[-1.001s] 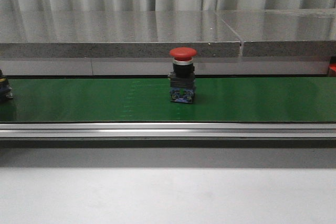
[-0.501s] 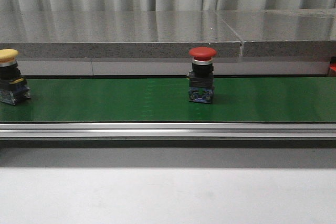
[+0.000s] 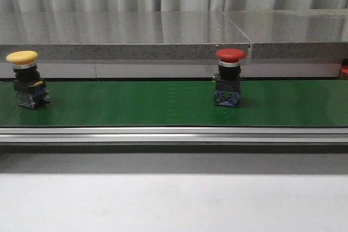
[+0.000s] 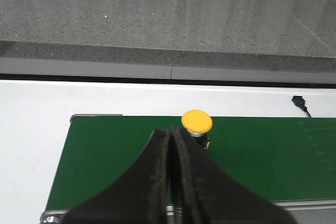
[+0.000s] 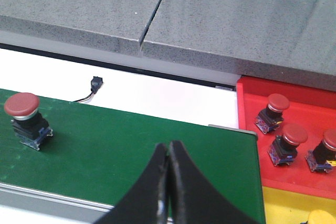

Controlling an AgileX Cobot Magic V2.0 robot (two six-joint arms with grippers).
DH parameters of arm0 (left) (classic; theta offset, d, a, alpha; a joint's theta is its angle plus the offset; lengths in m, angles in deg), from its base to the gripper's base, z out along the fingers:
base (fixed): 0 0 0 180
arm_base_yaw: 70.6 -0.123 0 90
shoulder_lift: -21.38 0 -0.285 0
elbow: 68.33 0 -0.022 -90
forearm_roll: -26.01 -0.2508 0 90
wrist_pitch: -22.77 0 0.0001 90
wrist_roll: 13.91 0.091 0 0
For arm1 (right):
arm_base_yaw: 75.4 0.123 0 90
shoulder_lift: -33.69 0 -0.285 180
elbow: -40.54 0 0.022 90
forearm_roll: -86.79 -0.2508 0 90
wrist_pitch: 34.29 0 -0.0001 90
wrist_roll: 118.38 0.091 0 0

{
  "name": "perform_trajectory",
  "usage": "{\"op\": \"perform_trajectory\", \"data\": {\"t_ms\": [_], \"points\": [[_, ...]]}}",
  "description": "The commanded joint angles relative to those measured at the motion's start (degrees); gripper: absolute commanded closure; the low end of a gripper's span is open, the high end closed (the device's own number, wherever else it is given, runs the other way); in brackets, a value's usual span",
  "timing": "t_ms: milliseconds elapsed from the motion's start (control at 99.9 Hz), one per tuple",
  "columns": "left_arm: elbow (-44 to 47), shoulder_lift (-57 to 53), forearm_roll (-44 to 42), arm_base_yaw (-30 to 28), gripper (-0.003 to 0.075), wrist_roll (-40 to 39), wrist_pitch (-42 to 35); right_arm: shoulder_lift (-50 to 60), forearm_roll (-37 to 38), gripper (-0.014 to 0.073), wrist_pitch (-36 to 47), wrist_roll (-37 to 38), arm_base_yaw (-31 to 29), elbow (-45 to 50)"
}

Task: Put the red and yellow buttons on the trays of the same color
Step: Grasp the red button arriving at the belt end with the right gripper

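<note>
A red button (image 3: 229,77) stands upright on the green belt (image 3: 136,104), right of the middle; the right wrist view has this red button (image 5: 24,119) well off to the side of my right gripper (image 5: 168,147), which is shut and empty above the belt. A yellow button (image 3: 27,80) stands at the belt's left end. In the left wrist view the yellow button (image 4: 197,124) sits just beyond my left gripper (image 4: 171,131), shut with nothing in it. The red tray (image 5: 252,103) holds three red buttons, and a corner of the yellow tray (image 5: 283,205) shows a yellow button (image 5: 321,217).
A grey stone ledge (image 3: 125,33) runs behind the belt. A metal rail (image 3: 174,134) borders the belt's near side, with a white table surface (image 3: 174,202) in front. A small black plug (image 5: 95,83) with a wire lies on the white strip behind the belt.
The red button has travelled to the right along the belt. The yellow button has come in from the left edge and also moved right.
</note>
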Motion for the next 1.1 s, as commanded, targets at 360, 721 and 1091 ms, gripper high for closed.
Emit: {"op": "perform_trajectory", "data": {"t_ms": [360, 721, 1091], "points": [[-1.5, 0.2, 0.4, -0.1, 0.0739, -0.6, -4.1, -0.1, -0.8, 0.0519, -1.1, -0.4, 0.0, -1.5], [-1.5, 0.2, 0.4, -0.1, 0.0739, -0.6, -4.1, -0.6, -2.9, -0.0040, -1.9, -0.4, 0.0, -1.5], [-1.5, 0.2, 0.4, -0.1, 0.0739, -0.6, -4.1, -20.6, -3.9, -0.0040, -8.8, -0.4, 0.6, -9.0]]}}
